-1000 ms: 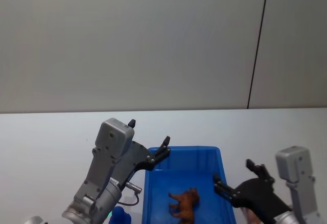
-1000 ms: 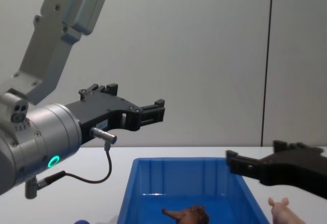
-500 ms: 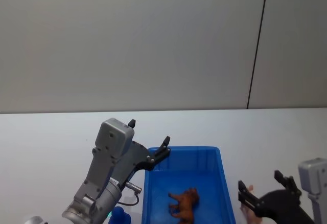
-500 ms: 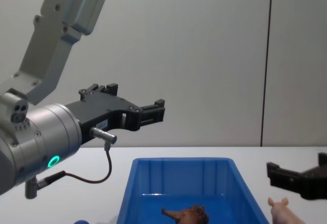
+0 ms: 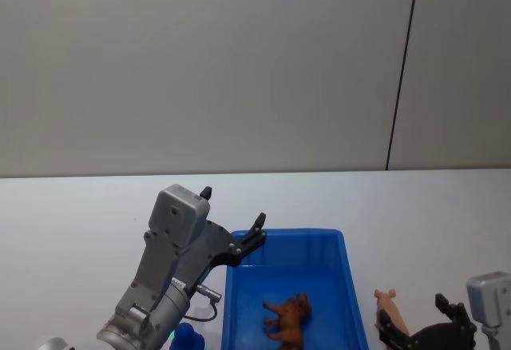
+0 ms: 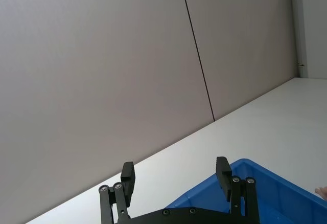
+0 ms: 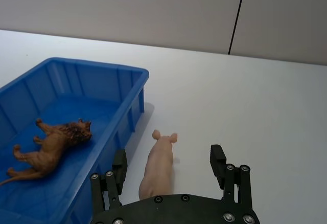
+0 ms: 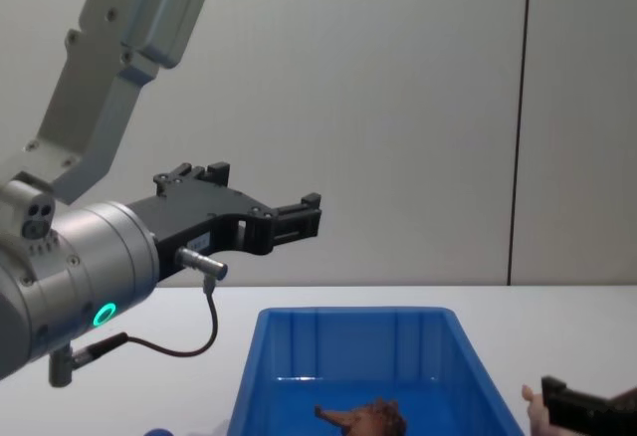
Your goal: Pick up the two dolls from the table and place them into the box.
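Lying on the table [image 7: 245, 106], the pink doll [image 7: 159, 165] was framed between the right gripper's [image 7: 168, 156] spread fingers; the brown doll [image 7: 51, 147] was seen inside the box [image 7: 130, 106], lower than the left gripper's [image 6: 175, 166] parted fingers.

Along the head view's bottom edge, the box [image 5: 295, 248] and the right gripper [image 5: 413, 320] are cut off; the pink doll [image 5: 390, 308] is partly hidden behind that gripper.

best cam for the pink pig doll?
Right wrist view: the pink pig shows nearly whole, on the table just outside the box, in front of the open right claw. Head view has it small at the lower right, rear hidden by the claw. Chest view catches a bit of its head at the bottom edge.
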You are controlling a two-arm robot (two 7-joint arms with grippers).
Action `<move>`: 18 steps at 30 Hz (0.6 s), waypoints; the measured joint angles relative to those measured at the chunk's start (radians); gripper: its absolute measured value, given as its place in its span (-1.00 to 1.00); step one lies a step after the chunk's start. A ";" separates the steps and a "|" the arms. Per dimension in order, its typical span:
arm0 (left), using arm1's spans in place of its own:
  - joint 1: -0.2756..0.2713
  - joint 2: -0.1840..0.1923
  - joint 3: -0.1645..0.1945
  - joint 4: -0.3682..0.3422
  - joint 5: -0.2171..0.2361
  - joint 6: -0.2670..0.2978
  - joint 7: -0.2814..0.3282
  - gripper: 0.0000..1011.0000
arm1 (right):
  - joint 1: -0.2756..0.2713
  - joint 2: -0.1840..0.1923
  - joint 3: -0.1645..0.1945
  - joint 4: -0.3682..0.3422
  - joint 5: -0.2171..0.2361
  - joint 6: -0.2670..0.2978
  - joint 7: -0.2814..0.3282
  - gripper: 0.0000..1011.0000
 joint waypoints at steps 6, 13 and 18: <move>0.000 0.000 0.000 0.000 0.000 0.000 0.000 0.98 | -0.001 -0.005 -0.003 0.028 -0.003 0.000 0.010 0.98; 0.000 0.000 0.000 0.000 0.000 0.000 0.000 0.98 | 0.009 -0.015 -0.006 0.067 -0.014 -0.005 0.028 0.98; 0.000 0.000 0.000 0.000 0.000 0.000 0.000 0.98 | 0.018 -0.022 -0.009 0.092 -0.021 -0.009 0.039 0.98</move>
